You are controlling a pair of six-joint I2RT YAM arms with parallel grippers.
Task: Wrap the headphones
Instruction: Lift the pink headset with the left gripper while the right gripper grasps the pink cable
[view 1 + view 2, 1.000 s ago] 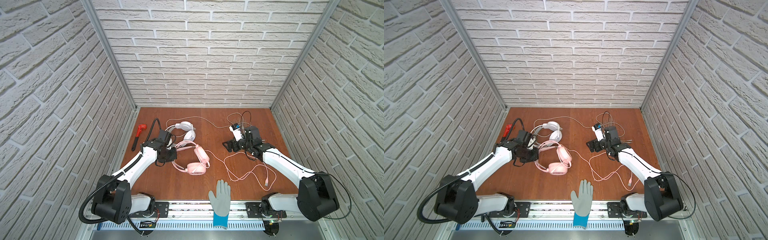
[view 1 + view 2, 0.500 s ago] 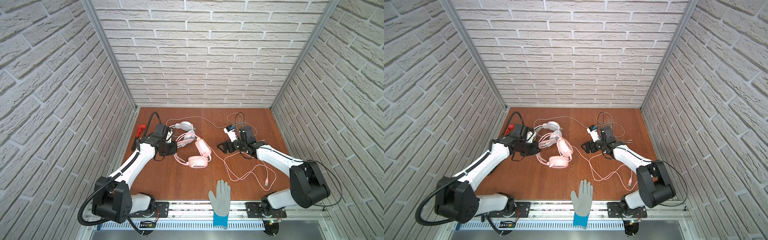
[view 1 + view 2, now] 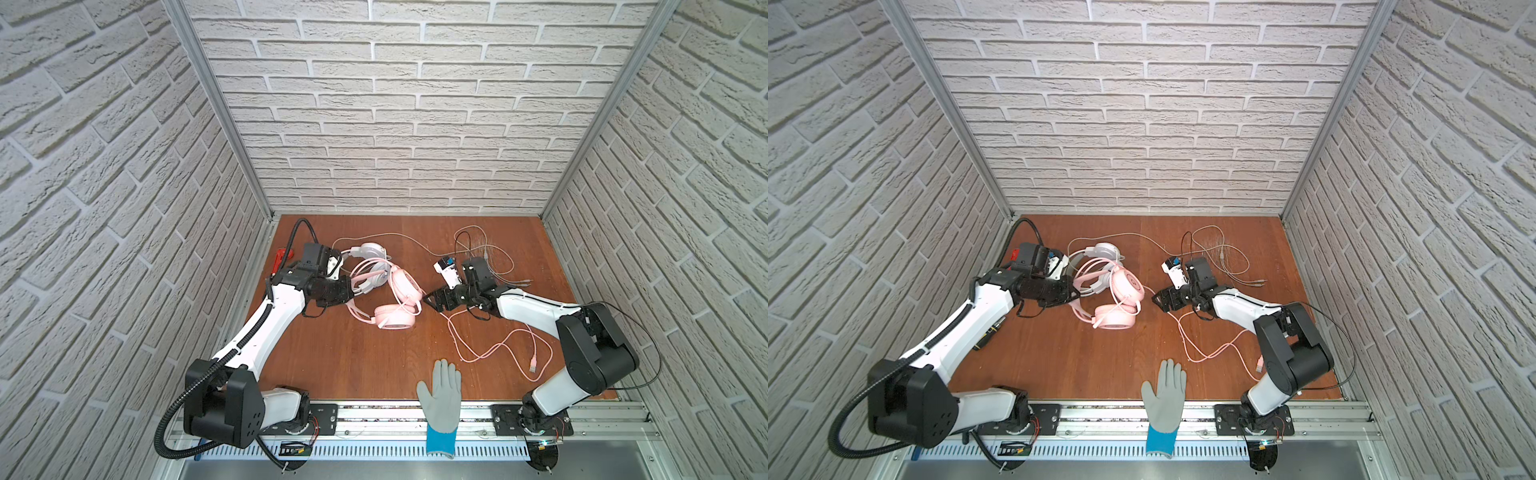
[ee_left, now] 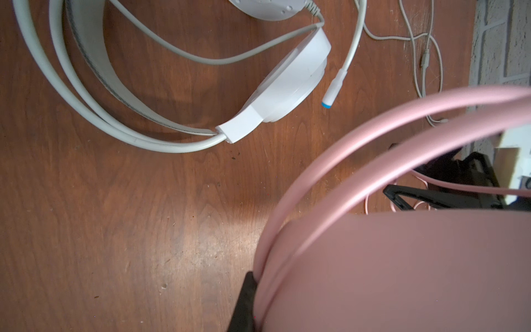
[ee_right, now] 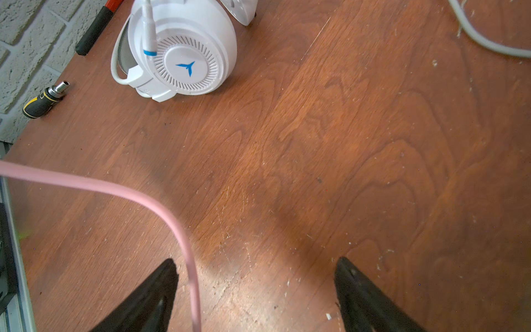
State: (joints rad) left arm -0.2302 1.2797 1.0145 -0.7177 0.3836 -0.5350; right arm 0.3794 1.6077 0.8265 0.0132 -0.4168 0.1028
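Two grippers, so what has each got?

The left gripper (image 3: 352,291) is clamped tight on the pink headset (image 3: 395,318), on its headband. The right gripper (image 3: 433,301) stands wide apart, low over the table (image 3: 353,365), gripping nothing. The pink cable (image 3: 498,345) runs between its fingers (image 5: 156,293), close by one of them, not pinched.

Which way does the pink one lie?

Band arching toward the left arm, cups toward the middle of the table, so its length runs across, left to right. One cup lies nearly flat nearest the front edge, and the other tilts up behind it. Its cable loops in front of the right arm.

And the white headset (image 3: 372,251)?

Just behind the pink one, nearer the back wall, band to the left too. In the right wrist view one cup stands on edge, its blue-marked face out. The white cable (image 3: 492,259) curls toward the back right.

Anything you can't make out?

The pink band crosses over the white headset in both top views. In the left wrist view pink plastic fills one corner and only one black fingertip (image 4: 242,304) shows. The pink cable is blurred in the right wrist view and cut off at the frame edge. A glove (image 3: 444,395) lies at the front edge, a red tool (image 3: 281,259) by the left wall.
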